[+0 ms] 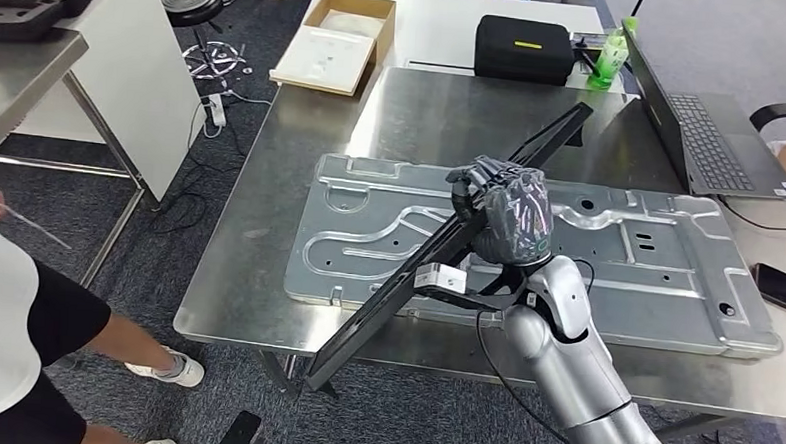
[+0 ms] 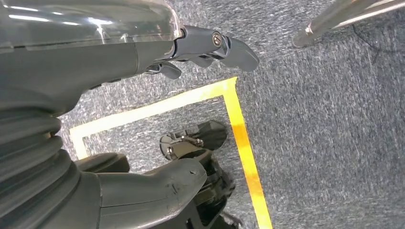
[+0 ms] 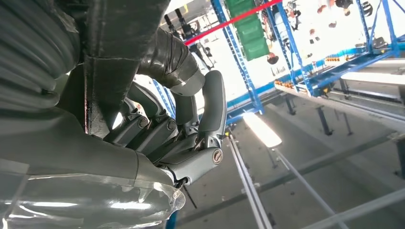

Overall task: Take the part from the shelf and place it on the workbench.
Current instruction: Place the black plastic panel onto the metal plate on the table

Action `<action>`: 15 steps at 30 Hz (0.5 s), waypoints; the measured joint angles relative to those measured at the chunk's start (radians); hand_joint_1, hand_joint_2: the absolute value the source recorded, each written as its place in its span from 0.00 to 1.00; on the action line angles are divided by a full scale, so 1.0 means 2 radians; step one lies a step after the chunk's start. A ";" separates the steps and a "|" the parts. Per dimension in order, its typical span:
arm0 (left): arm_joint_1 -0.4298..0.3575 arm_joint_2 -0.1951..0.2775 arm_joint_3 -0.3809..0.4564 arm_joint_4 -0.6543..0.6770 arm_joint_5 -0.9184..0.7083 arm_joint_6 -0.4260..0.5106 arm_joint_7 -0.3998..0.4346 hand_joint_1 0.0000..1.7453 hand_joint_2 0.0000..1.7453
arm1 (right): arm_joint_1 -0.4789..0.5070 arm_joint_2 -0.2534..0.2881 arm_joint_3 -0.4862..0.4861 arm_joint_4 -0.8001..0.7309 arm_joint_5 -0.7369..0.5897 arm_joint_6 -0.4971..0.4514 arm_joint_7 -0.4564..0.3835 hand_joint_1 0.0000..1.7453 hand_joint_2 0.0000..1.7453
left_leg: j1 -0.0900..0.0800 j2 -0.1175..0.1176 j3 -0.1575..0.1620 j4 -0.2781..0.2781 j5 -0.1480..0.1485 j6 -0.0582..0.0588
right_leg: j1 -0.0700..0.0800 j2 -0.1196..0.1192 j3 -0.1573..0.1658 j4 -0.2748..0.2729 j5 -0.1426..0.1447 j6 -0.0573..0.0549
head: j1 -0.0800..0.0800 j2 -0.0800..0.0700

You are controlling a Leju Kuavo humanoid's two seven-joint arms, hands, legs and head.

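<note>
Person [image 1: 5,315] in a white top stands at far left, beside the workbench [image 1: 259,226]. Long black part [image 1: 438,254] slants across it — lower end past the near edge, upper end raised beyond the big stamped metal panel [image 1: 608,251]. Judged: off the shelf and over the bench, not yet set down; lowering and release remain. Right hand [image 1: 505,212] grips the part near its middle, fingers [image 3: 210,114] curled tight round it. Left hand [image 2: 157,119] hangs over the carpet and a yellow floor line [image 2: 239,133] — fingers apart, holding nothing.

The right hand [image 1: 504,215] hides part of the black part [image 1: 438,254] it grips.
</note>
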 joint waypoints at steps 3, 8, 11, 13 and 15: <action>0.001 -0.001 0.000 0.000 0.000 0.000 -0.001 0.00 1.00 | -0.001 -0.001 -0.024 0.009 -0.014 -0.015 0.001 1.00 1.00 | -0.002 -0.009 -0.003 0.005 -0.003 -0.006 | 0.001 0.008 0.029 -0.073 0.028 -0.004 | 0.000 0.000; 0.003 0.000 0.000 0.000 -0.002 0.000 -0.002 0.00 1.00 | -0.003 -0.001 -0.063 0.027 -0.025 -0.034 0.005 1.00 1.00 | -0.003 0.002 -0.014 0.025 -0.018 -0.019 | -0.001 0.004 0.031 -0.083 0.032 -0.019 | 0.000 0.000; 0.002 0.000 0.000 0.000 -0.004 -0.001 -0.002 0.00 1.00 | -0.004 -0.002 -0.080 0.036 -0.026 -0.038 0.006 1.00 1.00 | -0.002 0.023 -0.055 0.116 -0.063 -0.023 | 0.001 -0.001 0.031 -0.085 0.032 -0.024 | -0.001 0.000; 0.002 0.000 0.000 0.000 -0.005 -0.001 -0.003 0.00 1.00 | -0.004 -0.002 -0.091 0.043 -0.029 -0.038 0.006 1.00 1.00 | -0.001 0.025 -0.067 0.145 -0.068 -0.024 | 0.002 -0.004 0.032 -0.084 0.032 -0.025 | -0.001 0.000; 0.002 0.000 0.000 0.000 -0.005 -0.002 -0.005 0.00 1.00 | -0.005 -0.003 -0.101 0.050 -0.034 -0.038 0.006 1.00 1.00 | -0.001 0.027 -0.043 0.098 -0.039 -0.020 | 0.003 -0.007 0.032 -0.084 0.031 -0.024 | -0.001 0.000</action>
